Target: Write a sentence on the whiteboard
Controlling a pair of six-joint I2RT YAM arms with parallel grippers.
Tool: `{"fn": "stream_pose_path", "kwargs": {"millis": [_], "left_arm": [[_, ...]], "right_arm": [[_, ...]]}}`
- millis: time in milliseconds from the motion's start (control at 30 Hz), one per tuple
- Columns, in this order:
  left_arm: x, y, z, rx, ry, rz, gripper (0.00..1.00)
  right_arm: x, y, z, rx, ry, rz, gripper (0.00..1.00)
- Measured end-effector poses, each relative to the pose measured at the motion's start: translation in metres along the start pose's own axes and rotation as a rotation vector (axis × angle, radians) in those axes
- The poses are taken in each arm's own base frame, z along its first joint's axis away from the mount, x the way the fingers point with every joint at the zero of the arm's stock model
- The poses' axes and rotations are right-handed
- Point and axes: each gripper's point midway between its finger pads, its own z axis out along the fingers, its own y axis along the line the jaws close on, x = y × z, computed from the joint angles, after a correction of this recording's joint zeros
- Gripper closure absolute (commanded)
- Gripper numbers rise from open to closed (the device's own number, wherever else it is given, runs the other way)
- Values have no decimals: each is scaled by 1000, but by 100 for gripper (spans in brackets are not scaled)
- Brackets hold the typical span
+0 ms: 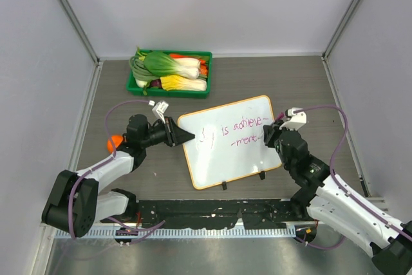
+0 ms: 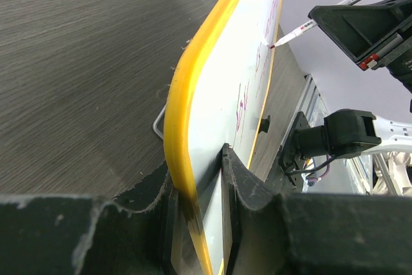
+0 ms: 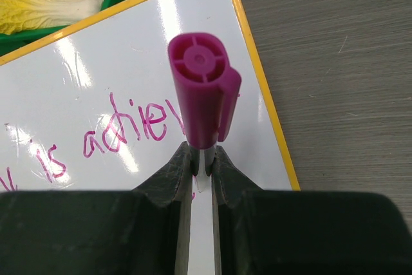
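The whiteboard [image 1: 219, 159], white with an orange-yellow rim, lies tilted at the table's centre. Purple-pink cursive, the sentence [image 1: 242, 131], runs across it in two short lines. My left gripper [image 1: 185, 136] is shut on the board's left edge; in the left wrist view the rim [image 2: 183, 120] passes between my fingers. My right gripper [image 1: 273, 132] is shut on a marker [image 3: 203, 92] with a purple cap posted on its back end. Its tip [image 2: 273, 46] touches the board near the right end of the writing, below "achieve" [image 3: 125, 134].
A green tray [image 1: 170, 73] of toy vegetables sits behind the board. An orange object [image 1: 116, 141] lies beside my left arm. Grey walls close the table on three sides. The board's two black feet [image 1: 243, 180] face the near rail.
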Motion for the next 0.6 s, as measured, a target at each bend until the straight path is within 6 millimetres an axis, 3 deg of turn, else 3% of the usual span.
{"fn": "stream_pose_path", "kwargs": {"millis": [467,533,600], "left_arm": [[-1,-1,0,1,-2,2,99],[-1,0,0,1,-2,2,93],[-1,0,0,1,-2,2,78]], "right_arm": [[-36,4,-26,-72,-118,77,99],[-36,5,-26,-77,-114,76,99],[-35,6,-25,-79,-108,74,99]]}}
